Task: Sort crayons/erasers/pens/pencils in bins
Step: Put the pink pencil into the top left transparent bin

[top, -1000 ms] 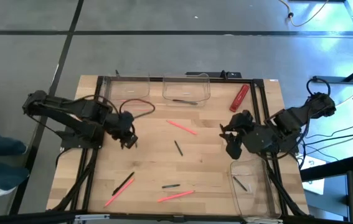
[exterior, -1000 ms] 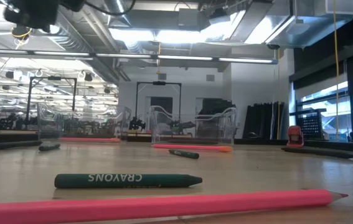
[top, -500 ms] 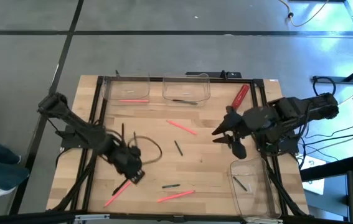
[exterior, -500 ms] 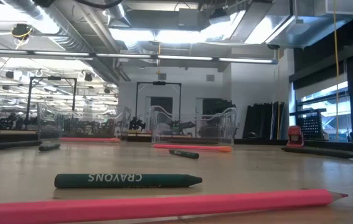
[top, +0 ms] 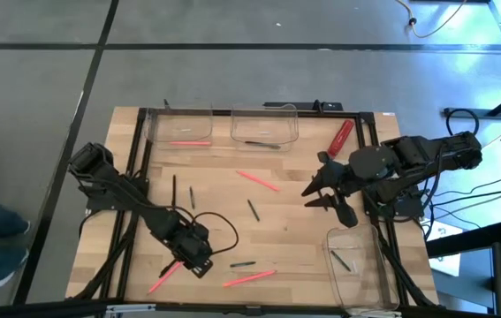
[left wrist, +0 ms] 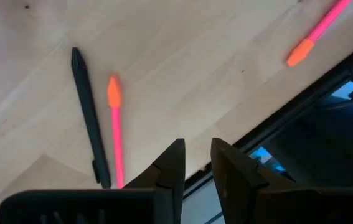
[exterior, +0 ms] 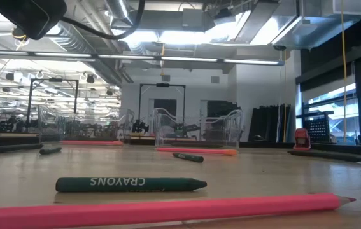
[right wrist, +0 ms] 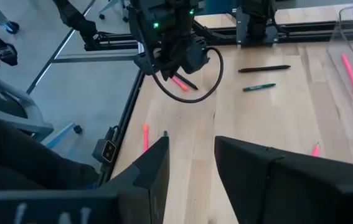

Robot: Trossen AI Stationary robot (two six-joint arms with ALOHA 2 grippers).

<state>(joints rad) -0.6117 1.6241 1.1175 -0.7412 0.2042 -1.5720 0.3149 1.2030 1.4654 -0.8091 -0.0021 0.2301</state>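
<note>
My left gripper (top: 197,261) hovers over the table's near left part, its fingers (left wrist: 196,155) a little apart and empty. A black pen (left wrist: 89,118) lies flat on the wood just ahead of it, beside a pink pencil (left wrist: 115,134). A second black pen (top: 175,189) lies at the left. A third black pen (top: 259,143) lies in the far middle bin (top: 264,113). The far left bin (top: 179,117) holds a pink pencil. My right gripper (top: 317,193) is open and empty above the table's right part, next to the near right bin (top: 358,281).
Pink pencils (top: 257,179) (top: 250,278), a dark crayon (top: 252,209) and a green crayon (top: 242,263) lie scattered on the wood. A red object (top: 340,137) lies at the far right. A black frame edges the table.
My left gripper has swept from the table's left middle toward the near edge and now stands over the pen and pencil at the near left. This has uncovered the black pen at the left. My right gripper has turned to point toward the table's left.
</note>
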